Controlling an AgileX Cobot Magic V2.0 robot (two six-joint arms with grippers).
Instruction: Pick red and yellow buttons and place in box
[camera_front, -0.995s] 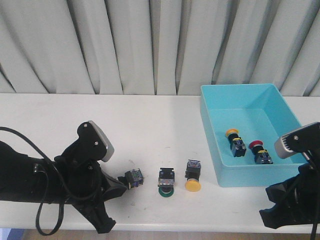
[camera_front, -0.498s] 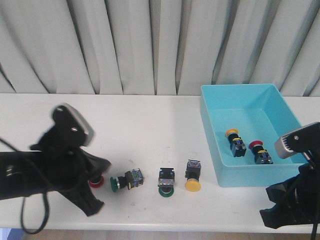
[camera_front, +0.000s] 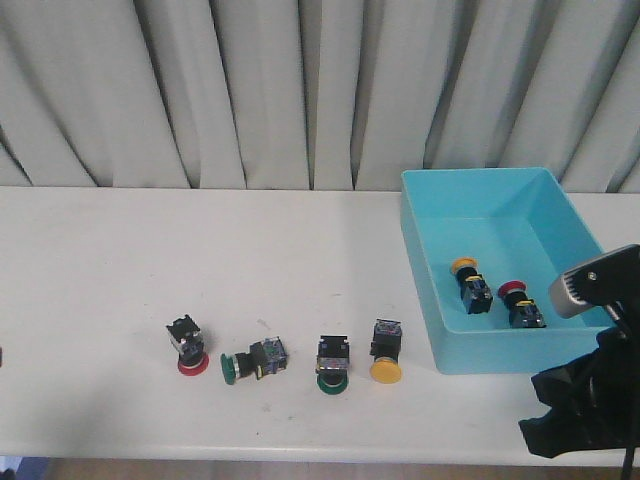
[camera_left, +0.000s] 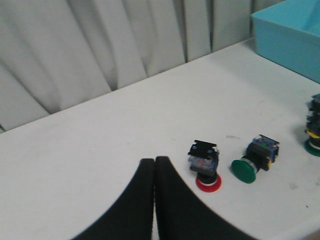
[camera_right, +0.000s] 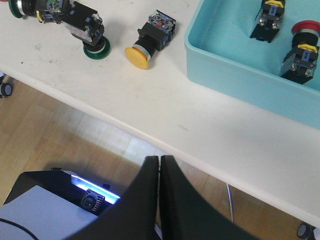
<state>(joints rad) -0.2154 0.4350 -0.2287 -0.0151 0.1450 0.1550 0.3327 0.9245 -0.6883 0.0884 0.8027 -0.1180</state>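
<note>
A red button (camera_front: 187, 345) stands cap-down on the white table at the left of a row; it also shows in the left wrist view (camera_left: 205, 165), just beside my shut, empty left gripper (camera_left: 155, 161). A yellow button (camera_front: 384, 352) lies at the row's right end, near the turquoise box (camera_front: 420, 290). Inside the box lie a yellow button (camera_front: 470, 283) and a red button (camera_front: 520, 303). My right gripper (camera_right: 159, 159) is shut and empty, off the table's front edge, below the box (camera_right: 235, 80) and the yellow button (camera_right: 149, 41). The left arm is out of the front view.
Two green-capped switches (camera_front: 250, 362) (camera_front: 332, 365) lie between the red and yellow buttons. My right arm (camera_front: 585, 400) sits at the front right corner, in front of the box. Grey curtains hang behind the table. The floor and a dark base show past the table's front edge.
My left arm has pulled back to the left and out of the front view, uncovering the red button and a green switch on the table. The right arm has not moved.
</note>
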